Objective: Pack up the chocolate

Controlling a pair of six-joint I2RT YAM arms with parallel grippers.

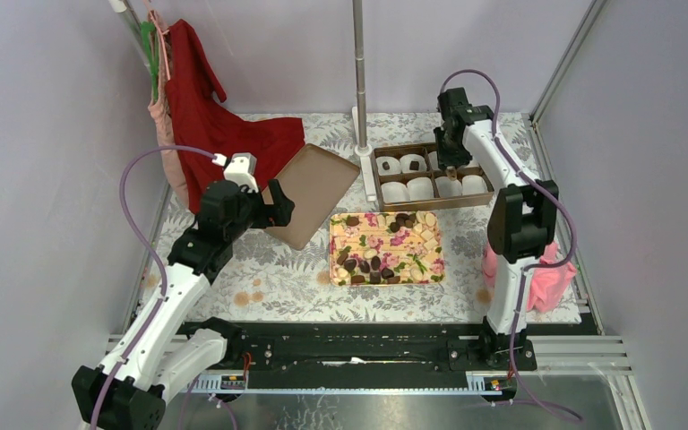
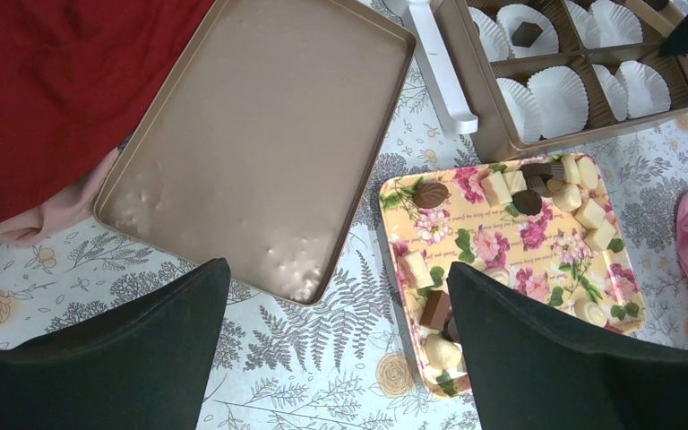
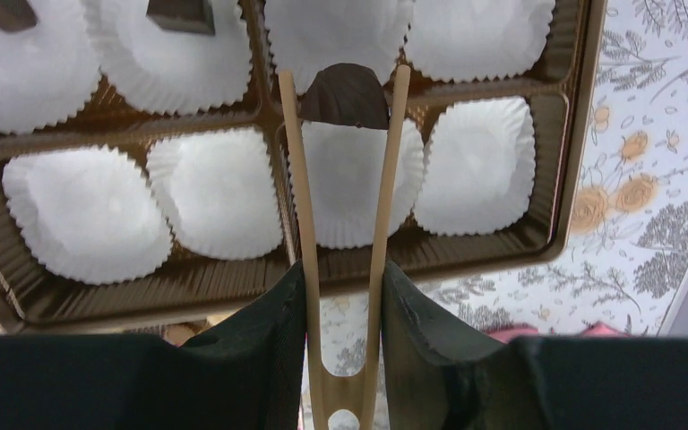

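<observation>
Several dark chocolate pieces (image 1: 369, 266) lie among pale ones on the floral tray (image 1: 333, 251). The same tray (image 2: 493, 251) shows in the left wrist view with a leaf-shaped chocolate (image 2: 431, 193). My right gripper (image 3: 342, 278) is shut on thin wooden tongs (image 3: 300, 197). Their tips pinch one dark chocolate (image 3: 345, 94) above the divider of the brown box (image 3: 573, 134). Two of the box's white paper cups (image 3: 90, 210) hold a chocolate (image 3: 182, 13). My left gripper (image 2: 336, 269) hangs open over the left edge of the box lid (image 2: 260, 134), holding nothing.
The upturned lid (image 1: 313, 193) leans left of the tray. A red cloth (image 1: 224, 125) lies behind the left arm. A pink cloth (image 1: 546, 278) sits by the right arm's base. A metal pole (image 1: 359, 63) on a white foot stands left of the box (image 1: 372, 179).
</observation>
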